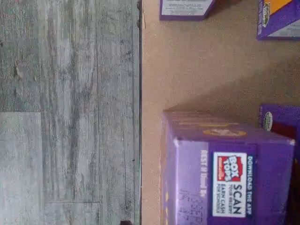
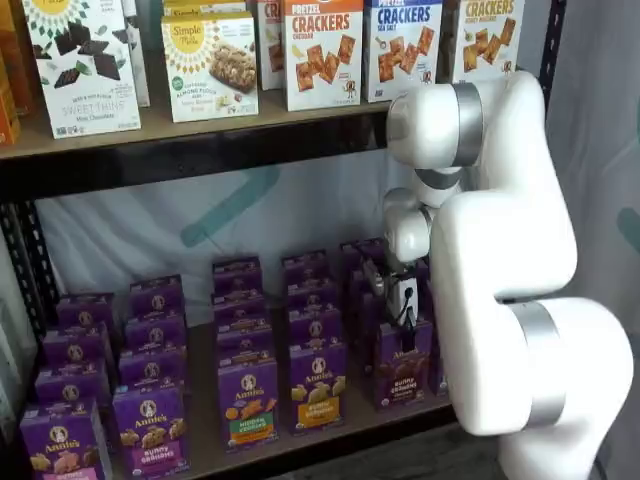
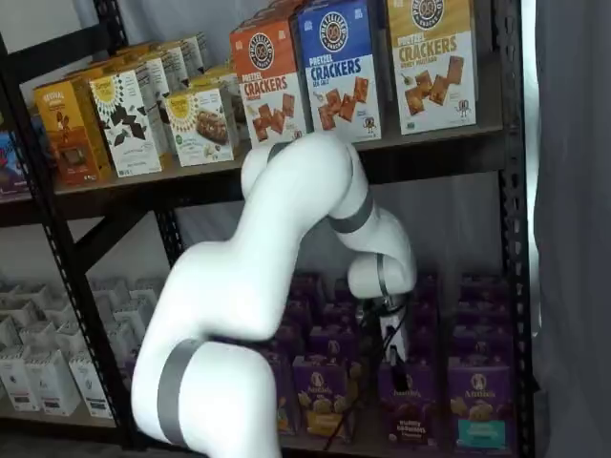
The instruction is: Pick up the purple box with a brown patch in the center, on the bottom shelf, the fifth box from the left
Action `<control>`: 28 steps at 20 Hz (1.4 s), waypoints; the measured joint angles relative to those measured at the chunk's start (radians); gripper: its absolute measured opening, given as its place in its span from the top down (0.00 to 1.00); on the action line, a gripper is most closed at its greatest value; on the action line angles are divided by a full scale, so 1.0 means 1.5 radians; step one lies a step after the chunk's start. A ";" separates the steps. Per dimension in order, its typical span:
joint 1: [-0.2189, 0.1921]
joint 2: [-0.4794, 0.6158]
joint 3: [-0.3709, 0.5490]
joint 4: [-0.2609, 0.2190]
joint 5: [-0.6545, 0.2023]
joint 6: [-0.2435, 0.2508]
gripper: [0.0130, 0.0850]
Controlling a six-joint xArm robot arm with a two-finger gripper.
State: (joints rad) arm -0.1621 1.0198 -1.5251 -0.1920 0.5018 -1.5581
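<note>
The purple box [image 2: 403,375] with a dark brown patch stands upright in the front row of the bottom shelf [image 2: 352,424], seen in both shelf views. In a shelf view its brown front [image 3: 407,403] sits between a yellow-banded carton and a teal-banded one. My gripper [image 2: 402,320] hangs just above that box's top, pointing down, apart from it and holding nothing; its jaws stand open. It shows again as the gripper [image 3: 389,353] under the white wrist. The wrist view shows a purple carton top [image 1: 229,185] with a Box Tops label, close below, near the board's front edge.
Rows of similar purple cartons [image 2: 248,400] crowd the bottom shelf on both sides and behind. The upper board carries cracker boxes [image 2: 322,55]. My white arm [image 2: 500,260] fills the right side. Grey plank floor [image 1: 70,112] lies beyond the shelf edge [image 1: 141,112].
</note>
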 joint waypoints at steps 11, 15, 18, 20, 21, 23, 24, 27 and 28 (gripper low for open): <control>-0.005 0.016 -0.018 0.000 0.002 -0.006 0.33; -0.007 0.019 -0.019 -0.003 -0.001 -0.004 0.44; -0.007 0.019 -0.020 -0.001 -0.003 -0.006 0.56; -0.007 0.019 -0.020 -0.002 -0.003 -0.006 0.56; -0.007 0.019 -0.020 -0.003 -0.002 -0.005 0.56; -0.007 0.018 -0.020 -0.003 0.000 -0.005 0.56; -0.008 0.017 -0.020 -0.005 0.002 -0.003 0.56; -0.008 0.016 -0.020 -0.016 0.005 0.006 0.61; -0.007 0.016 -0.020 -0.017 0.008 0.008 0.61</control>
State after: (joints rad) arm -0.1728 1.0439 -1.5557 -0.2174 0.5142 -1.5468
